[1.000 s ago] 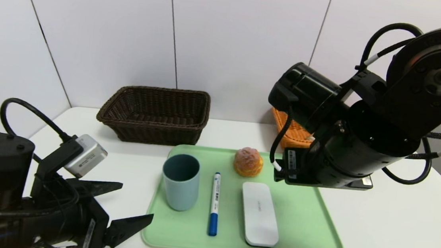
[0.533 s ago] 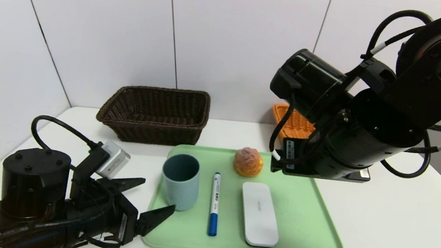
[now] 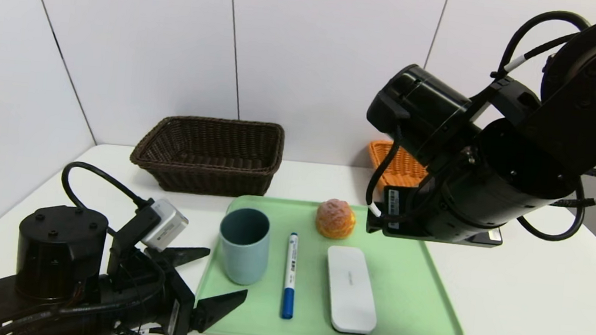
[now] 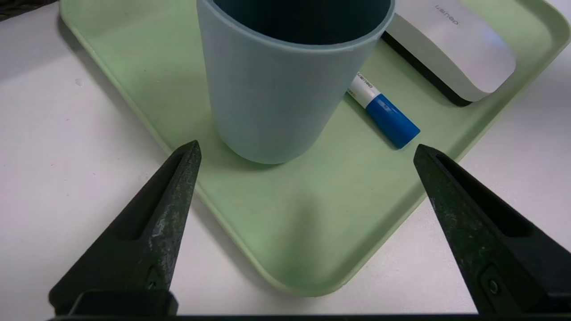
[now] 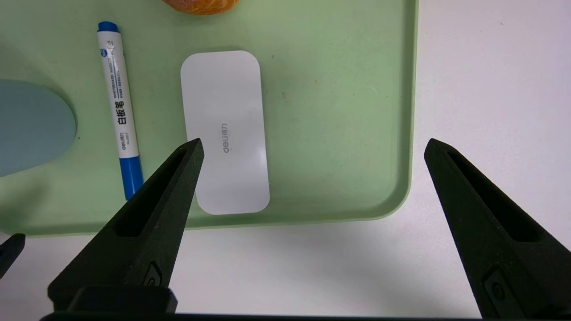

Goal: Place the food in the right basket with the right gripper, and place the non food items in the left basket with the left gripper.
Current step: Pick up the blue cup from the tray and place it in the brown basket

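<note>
My left pincer [image 3: 212, 281] sits low at the near left corner of the green tray [image 3: 417, 286], jaws spread wide and empty. The cup [image 3: 244, 245] stands upright just ahead of the tips, not yet between them. It looks like light, stiff plastic with smooth, slightly tapered walls, so I'd squeeze it across the middle of the body. Pen [image 3: 290, 275] and white case [image 3: 350, 289] lie to its right. My right pincer [image 5: 312, 147] hangs released above the tray.
</note>
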